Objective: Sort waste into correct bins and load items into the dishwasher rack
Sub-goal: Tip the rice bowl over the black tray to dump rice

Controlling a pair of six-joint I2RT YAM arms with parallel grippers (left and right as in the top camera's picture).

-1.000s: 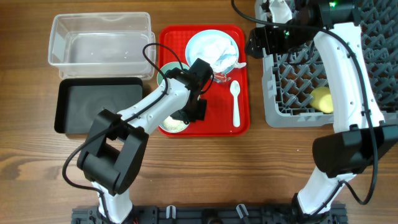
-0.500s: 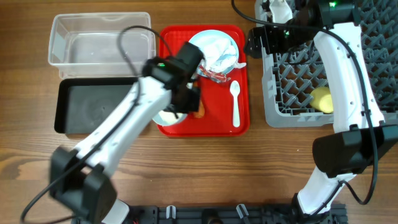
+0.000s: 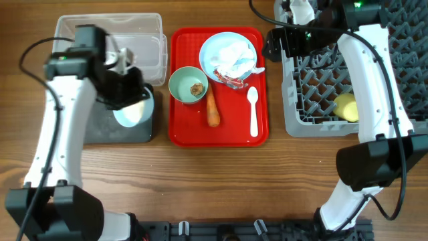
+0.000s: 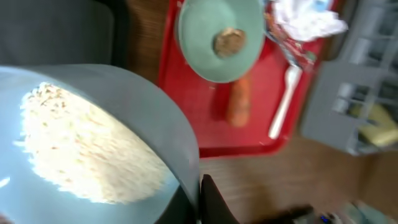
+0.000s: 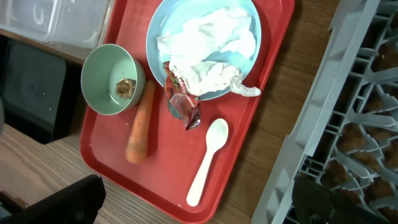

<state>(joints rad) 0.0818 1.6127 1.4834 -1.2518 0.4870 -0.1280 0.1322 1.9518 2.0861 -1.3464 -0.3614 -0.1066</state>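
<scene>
My left gripper (image 3: 130, 97) is shut on the rim of the light blue bowl (image 3: 134, 112) and holds it over the black tray (image 3: 100, 132). White rice (image 4: 81, 143) lies in the bowl; the fingers (image 4: 199, 200) pinch its wall. On the red tray (image 3: 234, 134) are the pale green bowl (image 3: 184, 84) with the brown lump (image 3: 196, 88), the carrot (image 3: 212, 110), the white spoon (image 3: 253, 110), and the blue plate (image 3: 212, 48) with the tissue (image 3: 233, 57) and the wrapper (image 3: 231, 80). My right gripper (image 5: 199, 205) hangs open over the tray's right edge.
The clear tub (image 3: 107, 40) stands behind the black tray. The grey rack (image 3: 314, 87) is at the right with the yellow cup (image 3: 346, 107) in it. Bare wood lies in front of the trays.
My left gripper has lifted the light blue bowl off the red tray and carried it left over the black tray. The carrot now lies uncovered. The right arm has not moved.
</scene>
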